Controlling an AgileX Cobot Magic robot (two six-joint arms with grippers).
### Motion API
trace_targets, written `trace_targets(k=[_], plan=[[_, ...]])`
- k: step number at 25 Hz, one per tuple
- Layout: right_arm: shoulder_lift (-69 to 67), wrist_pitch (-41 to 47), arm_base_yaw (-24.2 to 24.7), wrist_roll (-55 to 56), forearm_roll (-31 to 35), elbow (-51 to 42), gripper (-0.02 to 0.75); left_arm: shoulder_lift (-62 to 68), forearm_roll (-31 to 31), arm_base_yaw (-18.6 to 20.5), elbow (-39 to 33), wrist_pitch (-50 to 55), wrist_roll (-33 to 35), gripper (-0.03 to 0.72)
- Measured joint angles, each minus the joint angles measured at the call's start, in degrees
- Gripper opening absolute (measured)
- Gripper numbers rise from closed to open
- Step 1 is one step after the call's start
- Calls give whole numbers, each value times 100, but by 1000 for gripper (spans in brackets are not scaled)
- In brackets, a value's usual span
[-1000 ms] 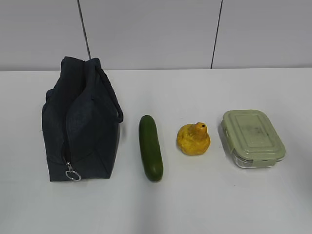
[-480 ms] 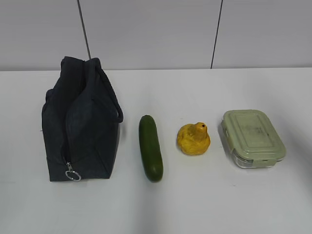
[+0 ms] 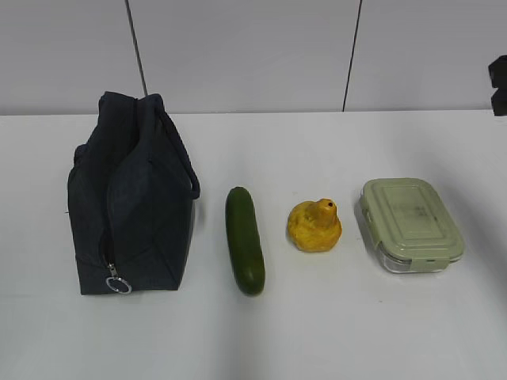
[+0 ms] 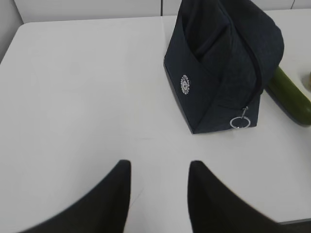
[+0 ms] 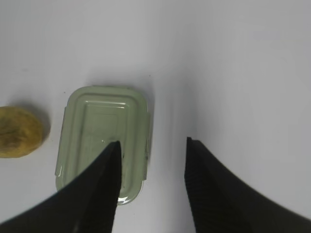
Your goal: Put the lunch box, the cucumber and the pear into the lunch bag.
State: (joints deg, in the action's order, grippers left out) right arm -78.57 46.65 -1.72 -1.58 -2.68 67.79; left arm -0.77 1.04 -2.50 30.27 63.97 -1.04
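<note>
**Op:** Status? Where's everything?

**Eng:** Exterior view, along the table (image 3: 317,340): bag (image 3: 131,206) at 9 o'clock, then cucumber (image 3: 245,240), pear (image 3: 314,226), and box (image 3: 412,224) at 3 o'clock. All are apart from each other and nothing is packed. The bag looks unzipped, with the ring pull (image 3: 118,283) at its 6 o'clock end.

**Op:** Claws?

**Eng:** Right gripper (image 5: 151,141) is spread medium-wide and empty, hanging above the box. Left gripper (image 4: 159,163) is narrower and also empty, over bare table, with the bag at its 1 o'clock.

**Op:** So the box goes first?

**Eng:** My read, yes. You're off-centre though. In the right wrist view the box is at 9 o'clock of the gap. One finger covers the lid's 3 o'clock side and the other is over bare table.

**Op:** Fix?

**Eng:** Shift toward 9 o'clock until the lid is centred in the gap. Your jaws close across the short side, so keep that. Open wider than the lid before you descend. Come down level, with the fingers on the clear walls under the lid rim. I'd guess the clips and rim give purchase while the lid top is slick.

**Op:** Risks?

**Eng:** A finger landing on the lid will shove or tip the box. The pear is at the box's 9 o'clock, so don't sweep into it. Also, the bag needs keeping open before any drop. The left arm is nearest the pull, so plan for that.
</note>
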Motion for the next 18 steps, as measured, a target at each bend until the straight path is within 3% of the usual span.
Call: trace_targets(k=[6, 10, 18], plan=[[-818, 666, 0, -11, 117, 625, 351, 0, 0, 0, 0, 0, 0, 239], [-1120, 956, 140, -172, 548, 986, 351, 0, 0, 0, 0, 0, 0, 239], [-1443, 1204, 1300, -1365, 2123, 1087, 351, 0, 0, 0, 0, 0, 0, 239]])
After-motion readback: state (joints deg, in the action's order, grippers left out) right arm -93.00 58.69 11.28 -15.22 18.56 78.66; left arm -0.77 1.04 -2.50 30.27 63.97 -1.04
